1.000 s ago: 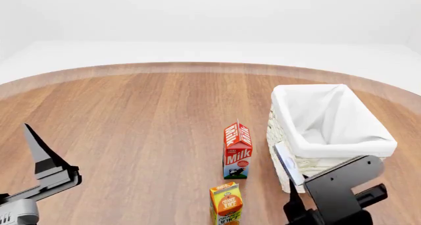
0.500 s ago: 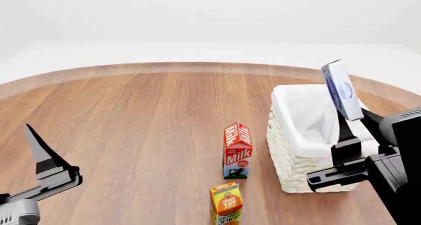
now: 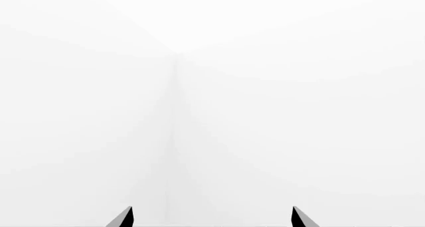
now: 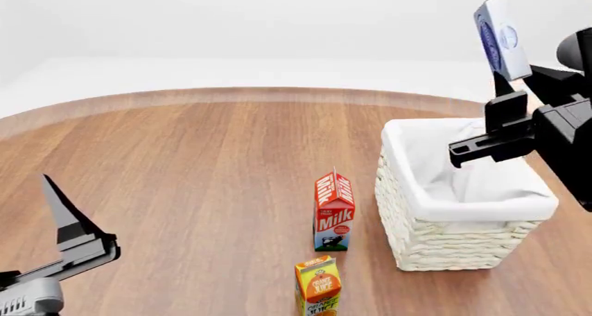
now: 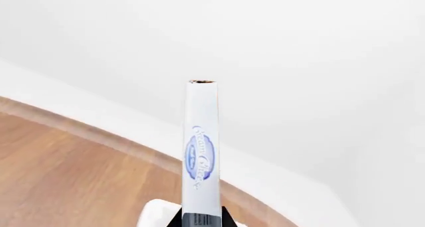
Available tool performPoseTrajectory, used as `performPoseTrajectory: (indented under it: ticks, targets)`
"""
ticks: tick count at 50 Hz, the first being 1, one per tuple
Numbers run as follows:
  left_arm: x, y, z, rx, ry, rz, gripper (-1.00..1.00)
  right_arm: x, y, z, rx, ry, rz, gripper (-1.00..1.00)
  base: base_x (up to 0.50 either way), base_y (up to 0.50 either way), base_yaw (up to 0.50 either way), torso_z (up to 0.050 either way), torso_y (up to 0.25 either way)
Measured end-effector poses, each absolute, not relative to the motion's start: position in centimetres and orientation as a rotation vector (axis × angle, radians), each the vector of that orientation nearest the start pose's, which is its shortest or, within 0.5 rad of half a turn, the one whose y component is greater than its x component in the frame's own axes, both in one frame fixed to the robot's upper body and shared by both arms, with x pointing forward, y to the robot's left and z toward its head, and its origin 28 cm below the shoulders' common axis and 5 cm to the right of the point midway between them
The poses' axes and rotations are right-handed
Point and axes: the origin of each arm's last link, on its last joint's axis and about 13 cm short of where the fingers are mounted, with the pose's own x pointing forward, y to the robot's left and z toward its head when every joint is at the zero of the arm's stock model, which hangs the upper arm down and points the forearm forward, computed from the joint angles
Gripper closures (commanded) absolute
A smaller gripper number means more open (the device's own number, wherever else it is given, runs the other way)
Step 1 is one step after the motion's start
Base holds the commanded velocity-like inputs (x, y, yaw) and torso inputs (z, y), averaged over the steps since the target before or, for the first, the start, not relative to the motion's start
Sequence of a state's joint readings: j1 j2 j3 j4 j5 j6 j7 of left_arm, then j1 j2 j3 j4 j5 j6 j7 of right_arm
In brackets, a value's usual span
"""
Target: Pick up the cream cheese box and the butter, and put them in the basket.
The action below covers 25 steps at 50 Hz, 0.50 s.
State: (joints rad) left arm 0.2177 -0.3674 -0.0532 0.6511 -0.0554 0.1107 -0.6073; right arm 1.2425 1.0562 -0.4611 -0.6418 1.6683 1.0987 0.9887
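1. Far left of the head view: the left gripper (image 4: 65, 226), dark grey and pointy, sits low over the round brown wooden table (image 4: 185, 163). Its own wrist view shows two black fingertips (image 3: 123, 218) spread well apart with only white between them, so that claw is released. Same spot as a second ago.
2. Middle: one red-and-white gable-topped milk carton (image 4: 334, 211) standing upright, and just in front of it one orange juice carton (image 4: 318, 287), also upright, cut off by the bottom edge. Neither has moved.
3. Right of those: one rectangular white woven wicker basket with a white cloth liner (image 4: 434, 243), sitting on the table.
4. Far right, up high: the black right gripper (image 4: 500, 82) is clenched on the lower end of the small flat blue-and-white cream cheese box (image 4: 500, 35). The box stands on end, long axis near vertical, top leaning a bit left, thin edge toward the wrist camera (image 5: 200, 152). It's in the air above the basket's back right corner.
5. A second ago that box was low, beside the basket's front wall; half a second ago around rim height; now it's clearly higher.
6. Can't see any butter in these views.
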Motion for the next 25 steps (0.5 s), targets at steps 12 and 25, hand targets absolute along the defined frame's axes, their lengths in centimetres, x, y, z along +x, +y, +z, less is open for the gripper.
performPoseTrajectory:
  ticks: [12, 25]
  targets:
    - [15.9, 25.9, 12.8, 0.123, -0.607, 0.450, -1.00, 23.3, -17.2, 33.3, -0.389, -0.012, -0.075, 1.00, 0.00, 0.00, 0.00, 0.000, 0.001]
    - [16.1, 25.9, 12.6, 0.125, -0.599, 0.443, -1.00, 26.9, -18.2, 35.3, -0.349, 0.041, -0.117, 1.00, 0.00, 0.00, 0.00, 0.000, 0.001]
